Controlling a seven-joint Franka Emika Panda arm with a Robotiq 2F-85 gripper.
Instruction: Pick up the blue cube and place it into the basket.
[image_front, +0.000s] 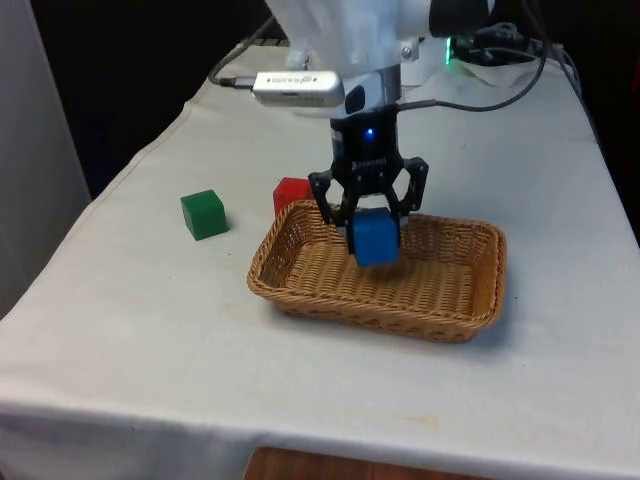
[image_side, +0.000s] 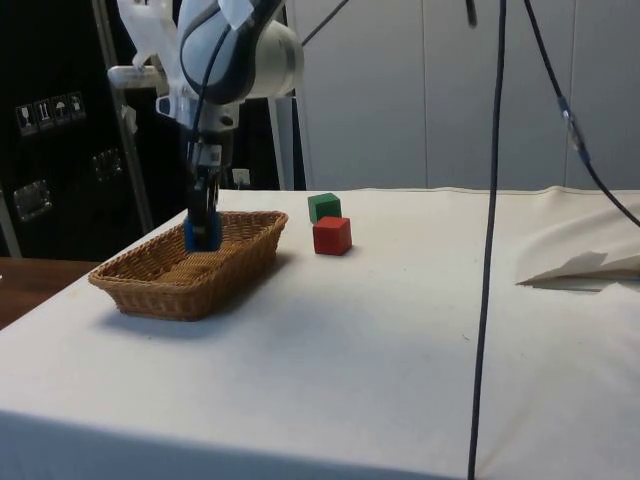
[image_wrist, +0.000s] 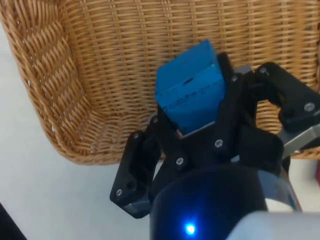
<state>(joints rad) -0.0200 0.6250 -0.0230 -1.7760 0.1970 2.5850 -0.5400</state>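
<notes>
A green cube (image_front: 203, 213) and a red cube (image_front: 291, 192) sit on the cloth beyond the fingers' right side, while the gripper's (image_front: 372, 236) 2 fingers clamp the blue cube (image_front: 376, 237) between them, over the basket (image_front: 450, 312).

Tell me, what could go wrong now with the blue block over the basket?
1. The blue cube sits tilted in the tool, so it might tumble when let go, though probably inside the basket.
2. The tool hangs at about the height of the basket's rim, so moving sideways could catch the wicker wall and drag it.
3. The red cube lies right behind the basket, so a shoved basket might bump it.
</notes>
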